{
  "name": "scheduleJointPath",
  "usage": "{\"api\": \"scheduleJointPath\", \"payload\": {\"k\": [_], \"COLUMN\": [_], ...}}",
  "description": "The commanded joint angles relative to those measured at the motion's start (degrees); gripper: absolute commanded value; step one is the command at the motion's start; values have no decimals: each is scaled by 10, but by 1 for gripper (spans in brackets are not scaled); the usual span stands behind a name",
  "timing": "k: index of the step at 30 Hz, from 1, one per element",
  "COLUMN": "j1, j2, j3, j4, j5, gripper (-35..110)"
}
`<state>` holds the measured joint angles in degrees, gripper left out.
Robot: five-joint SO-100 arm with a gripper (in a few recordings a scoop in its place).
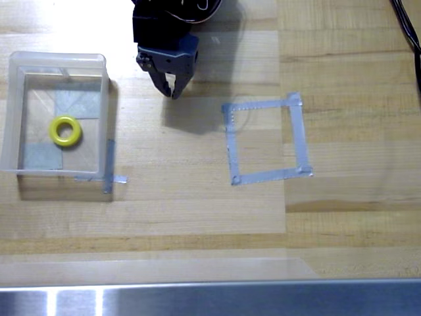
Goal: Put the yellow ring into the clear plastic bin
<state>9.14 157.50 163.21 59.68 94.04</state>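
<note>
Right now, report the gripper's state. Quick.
Gripper: fingertips close together, nothing between them, so it looks shut and empty. The yellow ring lies inside the clear plastic bin, apart from the gripper.

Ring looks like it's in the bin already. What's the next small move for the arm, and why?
Probably just back away and stop. The yellow ring lies flat on the floor of the clear bin, free of the tool, which sits outside the bin to its right over bare table with nothing between its fingers. Nothing seems left to grasp or shift.
</note>
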Motion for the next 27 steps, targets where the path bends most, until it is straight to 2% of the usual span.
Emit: {"api": "scheduleJointPath", "payload": {"k": [1, 7, 27], "j1": [-11, -13, -12], "j2": [14, 14, 14], "j3": [-4, -8, -2], "j4": [-3, -4, -1], "j5": [-24, -58, -61], "gripper": [1, 0, 1]}}
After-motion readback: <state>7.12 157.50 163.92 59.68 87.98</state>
